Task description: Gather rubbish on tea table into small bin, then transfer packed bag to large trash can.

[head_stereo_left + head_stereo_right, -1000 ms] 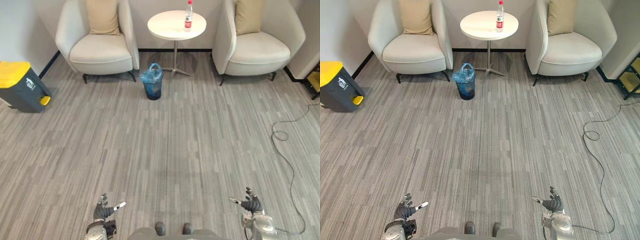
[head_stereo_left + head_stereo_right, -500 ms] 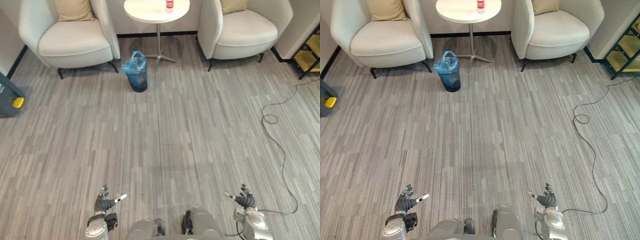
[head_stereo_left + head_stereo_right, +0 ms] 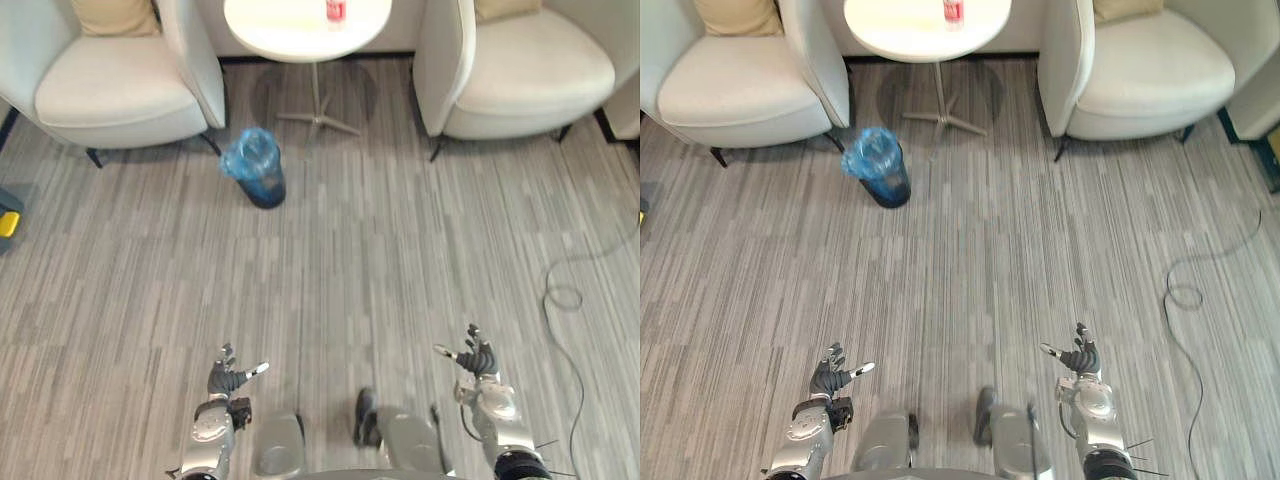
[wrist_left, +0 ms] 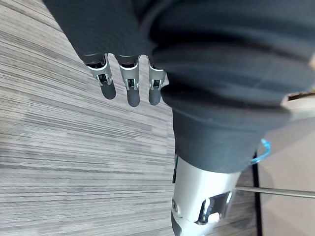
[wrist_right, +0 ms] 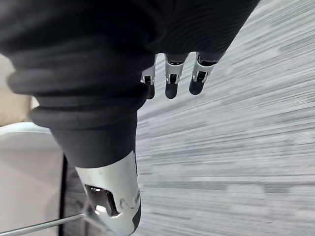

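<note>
Both hands are empty. The left hand [image 3: 228, 378] and right hand [image 3: 475, 358] sit low in front over the carpet [image 3: 350, 260], fingers loose and spread, gripping nothing. Wrist views agree: straight fingers, bare floor past them.

Well ahead, left of centre, the small bin [image 3: 266, 190] stands upright on the carpet. Its blue bag [image 3: 248, 148] has the mouth open and untied. Can't tell what's inside.

Just beyond the bin, between two pale armchairs [image 3: 110, 85], is the round white table [image 3: 280, 25]. One red-labelled bottle [image 3: 335, 9] stands on it, top cut off by the frame. No other rubbish visible up there.

At the far left edge there's a dark sliver with a yellow bit, probably the large trash can [image 3: 5, 215], well apart from the bin.

My read on progress: barely started. The bottle isn't binned and the bag isn't packed or moved. What's left:
- get to the table
- take the bottle and drop it in the bin
- gather the bag and carry it to the trash can
</note>
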### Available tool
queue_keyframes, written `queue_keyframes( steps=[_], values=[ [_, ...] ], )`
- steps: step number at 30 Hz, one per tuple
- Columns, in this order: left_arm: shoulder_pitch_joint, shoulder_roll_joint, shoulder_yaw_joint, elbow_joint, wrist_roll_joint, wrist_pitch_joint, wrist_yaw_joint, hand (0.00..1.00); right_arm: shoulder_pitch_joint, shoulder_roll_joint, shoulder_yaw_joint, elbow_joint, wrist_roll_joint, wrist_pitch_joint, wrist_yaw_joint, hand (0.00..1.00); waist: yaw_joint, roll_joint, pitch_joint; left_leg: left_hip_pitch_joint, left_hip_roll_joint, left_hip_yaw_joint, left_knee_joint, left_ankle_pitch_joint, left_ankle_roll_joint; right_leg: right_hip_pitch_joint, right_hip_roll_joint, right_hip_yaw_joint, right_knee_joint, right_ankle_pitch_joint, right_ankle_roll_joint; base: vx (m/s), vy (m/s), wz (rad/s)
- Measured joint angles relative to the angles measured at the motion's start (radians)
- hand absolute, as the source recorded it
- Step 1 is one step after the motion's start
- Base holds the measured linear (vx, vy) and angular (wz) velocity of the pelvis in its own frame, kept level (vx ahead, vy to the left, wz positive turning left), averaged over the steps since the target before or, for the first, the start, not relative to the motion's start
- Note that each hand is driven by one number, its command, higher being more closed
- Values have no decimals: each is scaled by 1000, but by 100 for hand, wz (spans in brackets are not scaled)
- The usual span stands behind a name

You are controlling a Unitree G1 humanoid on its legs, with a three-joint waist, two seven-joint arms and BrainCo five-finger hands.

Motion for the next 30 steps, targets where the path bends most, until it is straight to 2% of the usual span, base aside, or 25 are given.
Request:
queue_keyframes(
  steps=[1, 2, 3, 4, 5, 6, 7, 9, 12, 13, 14, 15, 16, 17, 18, 19, 20, 21, 22, 24, 26, 27, 28, 29, 30],
  values=[
    [9, -6, 2, 0, 0, 0, 1, 0, -2, -2, -1, 9, 0, -1, -2, 0, 4, 0, -2, 2, -20, -4, -93, 21, -7, 23, -1, 6, -9, -12, 11, 635, 79, -65],
    [38, -10, -2, -4, 0, 0, 2, 0, 2, -5, 2, 33, 0, 0, -7, 0, 25, 3, -17, 5, -30, -25, -212, 67, 23, 56, -2, 30, -1, -66, 31, 678, 147, -88],
    [70, -7, -7, -3, 0, 2, 2, 0, 15, 1, 2, 49, -2, 1, -10, 0, 44, -4, -42, -6, -36, -25, -161, 127, 69, 73, -9, 63, 56, -142, 58, 699, 176, -87],
    [75, -2, -8, 5, 0, 7, 2, 0, 22, 12, -1, 56, -2, 4, -13, 0, 47, -23, -51, -6, -46, -14, -127, 126, 82, 62, -26, 66, 128, -167, 88, 942, 218, -32],
    [60, 3, -9, 12, -1, 16, 3, 0, 44, 31, -9, 56, -2, 7, -17, 0, 30, -60, -73, 9, -80, -8, -111, 80, 119, -12, -78, 47, 335, -168, 118, 795, 168, 26],
    [47, 8, -18, 11, -1, 16, 3, 0, 60, 36, -9, 59, -2, 14, -16, 0, 17, -66, -76, 44, -101, -20, -104, 49, 140, -79, -107, 47, 525, -112, 183, 946, 178, 44],
    [33, 18, -38, 11, 0, 17, 3, 0, 81, 44, -8, 60, -3, 23, -16, 0, -2, -66, -74, 112, -115, -26, -104, 1, 154, -148, -130, 54, 734, -92, 204, 607, 117, 26],
    [24, 19, -46, 7, 0, 18, 3, 0, 95, 61, -5, 58, -4, 23, -15, 0, -15, -62, -71, 264, -119, -33, -146, -40, 158, -217, -155, 24, 884, -106, 174, 708, 107, 3],
    [0, 20, -47, -9, 0, 14, 2, 0, 123, 66, -1, 19, -11, 16, -14, 0, -34, -42, -73, 444, -98, -60, -252, -43, 155, -341, -173, -107, 822, -126, 120, 613, 30, 10],
    [-23, 19, -46, -2, 0, 13, 2, 0, 123, 60, -1, 27, -11, 16, -12, 0, -35, -32, -70, 494, -83, -78, -295, -47, 148, -388, -157, -138, 683, -118, 108, 513, -36, 32],
    [-49, 20, -46, 10, -1, 13, 2, 0, 117, 49, -3, 48, -11, 18, -12, 0, -44, -27, -68, 530, -69, -105, -327, -55, 134, -427, -135, -132, 499, -91, 122, 512, -60, 49],
    [-56, 22, -45, 15, -1, 13, 2, 0, 117, 46, -5, 61, -11, 19, -12, 0, -58, -27, -68, 543, -64, -113, -336, -63, 118, -440, -126, -121, 406, -55, 128, 534, -102, 77],
    [-65, 30, -43, 28, 0, 13, 3, 0, 120, 45, -9, 87, -11, 22, -14, 0, -66, -36, -67, 574, -61, -134, -350, -88, 76, -460, -115, -86, 244, 40, 128, 553, -151, 82],
    [-63, 37, -40, 49, 0, 15, 3, 0, 123, 45, -7, 112, -11, 24, -15, 0, -78, -42, -68, 613, -51, -146, -353, -116, 30, -458, -104, -50, 192, 192, 105, 573, -184, 85],
    [-56, 42, -36, 57, 0, 16, 3, 0, 128, 48, -4, 119, -11, 26, -14, 0, -83, -46, -72, 625, -45, -161, -343, -125, 15, -445, -99, -37, 198, 250, 77, 615, -239, 56],
    [-51, 33, -29, 64, 1, 17, 5, 0, 126, 45, -5, 120, -12, 27, -14, 0, -82, -26, -77, 619, -20, -172, -308, -127, 6, -440, -88, -56, 222, 238, 61, 723, -324, 42],
    [-43, 28, -15, 61, 0, 17, 5, 0, 125, 51, -4, 90, -11, 25, -15, 0, -80, -13, -70, 532, 12, -171, -87, -96, -42, -406, -66, -88, 239, 186, 33, 596, -268, 32],
    [-44, 18, -10, 58, 1, 18, 5, 0, 125, 50, -3, 70, -11, 24, -15, 0, -81, 0, -61, 483, 26, -169, 48, -62, -55, -376, -51, -99, 235, 177, 22, 568, -255, 29],
    [-35, -1, -3, 37, 0, 18, 6, 0, 117, 52, 1, 36, -11, 24, -16, 0, -65, 14, -48, 386, 79, -152, 275, -17, -45, -310, -24, -102, 226, 159, 3, 453, -154, 7],
    [-35, -5, -21, 27, -1, 18, 4, 0, 117, 61, 2, 2, -10, 20, -19, 0, -41, 0, -42, 308, 100, -108, 372, -41, -23, -218, -20, -100, 189, 153, -7, 548, -153, 0],
    [-31, -4, -38, -22, -2, 13, 4, 0, 113, 56, -2, -43, -10, 4, -21, 0, -28, -29, -38, 239, 86, -48, 255, -61, -14, -136, -49, -100, 123, 149, 0, 435, -79, 9],
    [-31, -6, -38, -35, -2, 6, 5, 0, 104, 50, -12, -52, -10, -8, -24, 0, -30, -23, -42, 208, 76, -15, 58, -55, -21, -98, -54, -111, 85, 139, 16, 284, 1, 8],
    [-31, -6, -39, -35, -2, 6, 5, 0, 104, 46, -13, -53, -10, -10, -26, 0, -30, -22, -42, 206, 75, -13, 16, -47, -20, -93, -54, -112, 81, 134, 24, 353, 57, 5],
    [-28, -7, -40, -34, -2, 5, 5, 0, 106, 33, -11, -53, -11, -10, -35, 0, -29, 6, -53, 208, 75, -3, -174, 62, -12, -76, -42, -112, 78, 107, 62, 362, 118, 1],
    [-22, -11, -43, -33, -2, 4, 5, 0, 108, 23, -13, -54, -11, -9, -45, 0, -28, 32, -59, 199, 77, -13, -234, 151, 41, -64, -22, -109, 86, 77, 80, 404, 124, 9]
  ],
)
